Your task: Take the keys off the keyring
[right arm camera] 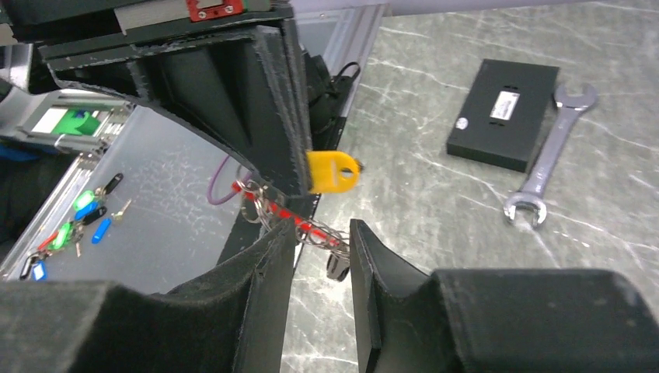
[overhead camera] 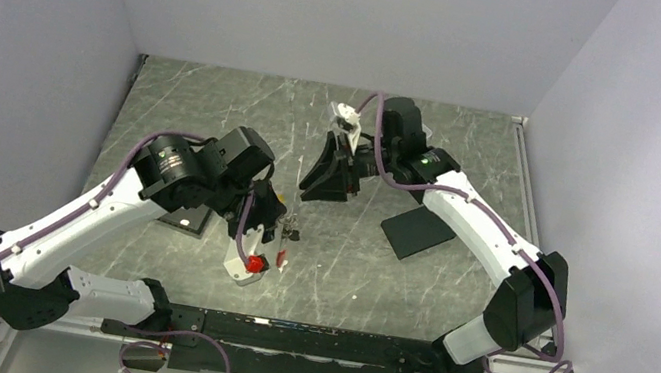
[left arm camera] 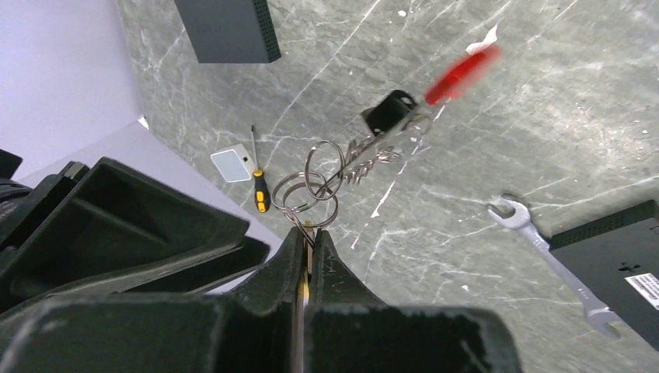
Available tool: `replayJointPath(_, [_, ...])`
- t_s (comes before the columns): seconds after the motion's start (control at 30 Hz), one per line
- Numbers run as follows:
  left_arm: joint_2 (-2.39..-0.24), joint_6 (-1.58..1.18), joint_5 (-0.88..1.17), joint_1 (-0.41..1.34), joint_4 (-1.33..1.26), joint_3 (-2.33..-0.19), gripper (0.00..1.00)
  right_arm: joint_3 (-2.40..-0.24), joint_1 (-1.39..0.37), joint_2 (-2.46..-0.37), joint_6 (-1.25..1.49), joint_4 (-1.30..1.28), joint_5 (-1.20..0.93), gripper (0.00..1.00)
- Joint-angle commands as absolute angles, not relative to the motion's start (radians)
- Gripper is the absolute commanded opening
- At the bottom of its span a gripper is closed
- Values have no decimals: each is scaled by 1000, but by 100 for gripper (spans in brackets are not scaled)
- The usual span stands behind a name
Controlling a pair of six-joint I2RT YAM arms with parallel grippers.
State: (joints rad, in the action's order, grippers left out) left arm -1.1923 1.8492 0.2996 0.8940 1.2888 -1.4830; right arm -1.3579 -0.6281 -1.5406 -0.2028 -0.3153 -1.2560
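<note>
My left gripper (left arm camera: 309, 233) is shut on a brass-yellow key (right arm camera: 332, 171), whose yellow head sticks out past its finger in the right wrist view. The keyring's thin metal loops (left arm camera: 311, 190) hang from that key above the table. A silvery chain-like piece (left arm camera: 371, 151), a small black end piece (left arm camera: 388, 113) and a red strip (left arm camera: 460, 71) trail from them. My right gripper (right arm camera: 322, 242) is open, its fingertips still short of the chain-like piece (right arm camera: 315, 231). From above, both grippers (overhead camera: 283, 222) (overhead camera: 328, 189) meet mid-table.
A silver wrench (left arm camera: 552, 260) lies beside a black box (left arm camera: 614, 249). A second black box (left arm camera: 229, 27) sits farther off. A yellow-handled screwdriver (left arm camera: 260, 186) and a white tag (left arm camera: 233, 165) lie on the marble table (left arm camera: 482, 171). Coloured tags (right arm camera: 70, 225) lie on a tray past the table edge.
</note>
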Motion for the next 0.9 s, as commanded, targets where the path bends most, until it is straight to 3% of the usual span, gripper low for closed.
replayJointPath(0.0, [-1187, 1963, 324, 899, 1221, -1496, 0, -1345, -670, -1521, -295, -381, -1272, 35])
replayJointPath(0.87, [-1204, 1956, 312, 900, 1253, -1500, 0, -1328, -712, -1467, -282, -466, -1204, 46])
